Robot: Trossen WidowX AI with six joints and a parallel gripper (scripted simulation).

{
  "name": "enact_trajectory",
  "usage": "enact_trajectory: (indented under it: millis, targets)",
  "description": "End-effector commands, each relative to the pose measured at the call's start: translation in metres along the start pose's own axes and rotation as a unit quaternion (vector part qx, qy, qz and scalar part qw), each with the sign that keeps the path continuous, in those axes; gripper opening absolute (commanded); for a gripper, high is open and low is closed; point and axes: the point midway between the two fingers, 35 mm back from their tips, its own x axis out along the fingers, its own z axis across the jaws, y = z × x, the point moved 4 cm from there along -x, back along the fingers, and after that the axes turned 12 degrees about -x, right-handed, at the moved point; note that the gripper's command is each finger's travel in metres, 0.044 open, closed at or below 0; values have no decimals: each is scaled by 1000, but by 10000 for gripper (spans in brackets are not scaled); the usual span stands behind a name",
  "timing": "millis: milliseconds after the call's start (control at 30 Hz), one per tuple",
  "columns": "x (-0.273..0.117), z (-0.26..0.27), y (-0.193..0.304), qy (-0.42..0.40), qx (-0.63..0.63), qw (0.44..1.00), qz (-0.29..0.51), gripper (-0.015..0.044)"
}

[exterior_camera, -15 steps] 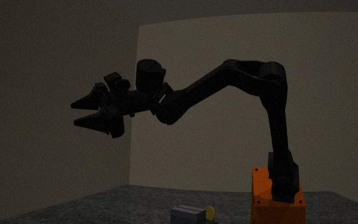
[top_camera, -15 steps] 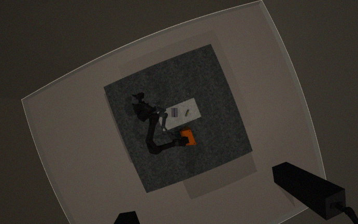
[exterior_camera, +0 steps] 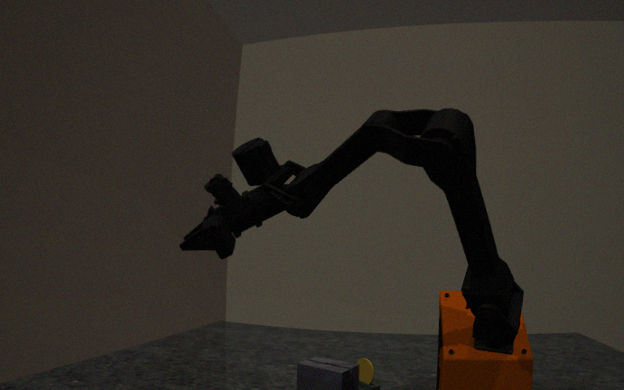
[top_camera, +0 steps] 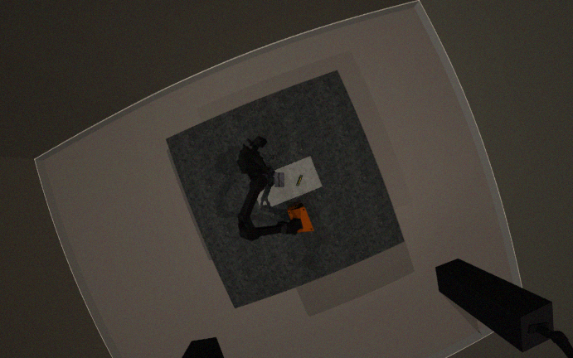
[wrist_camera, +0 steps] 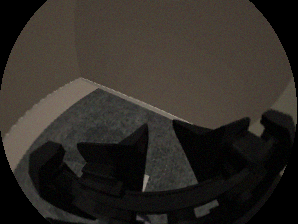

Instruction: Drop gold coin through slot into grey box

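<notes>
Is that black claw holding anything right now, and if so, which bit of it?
Nothing is held. The gripper hangs high in the air, fingers partly closed on nothing. The gold coin stands down on the table in its holder, beside the grey box.

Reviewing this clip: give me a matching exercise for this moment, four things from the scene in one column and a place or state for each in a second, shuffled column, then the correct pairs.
Things:
1. gold coin
2. grey box
3. gripper
4. orange base

Places or states:
A. raised high above the table, holding nothing
B. carries the arm's lowest joint
C. upright on its edge beside the box
D. resting on the table between the coin and the viewer in the exterior view

Pairs: 1-C, 2-D, 3-A, 4-B
</notes>
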Motion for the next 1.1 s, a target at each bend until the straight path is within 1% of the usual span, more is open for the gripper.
enact_trajectory:
  millis: [0, 133, 267, 400, 567, 767, 800, 1067]
  targets:
    - [-13, -27, 61, 36, 82, 991, 97, 161]
    - [-34, -41, 114, 62, 160, 968, 183, 161]
    - [-60, -45, 162, 78, 237, 932, 263, 161]
    - [-91, -40, 206, 84, 317, 882, 340, 161]
    - [-133, -20, 248, 74, 416, 800, 426, 161]
    - [-182, 17, 276, 34, 529, 679, 508, 161]
    - [-187, 21, 277, 28, 539, 667, 514, 161]
    - [-184, 22, 275, 26, 543, 662, 517, 161]
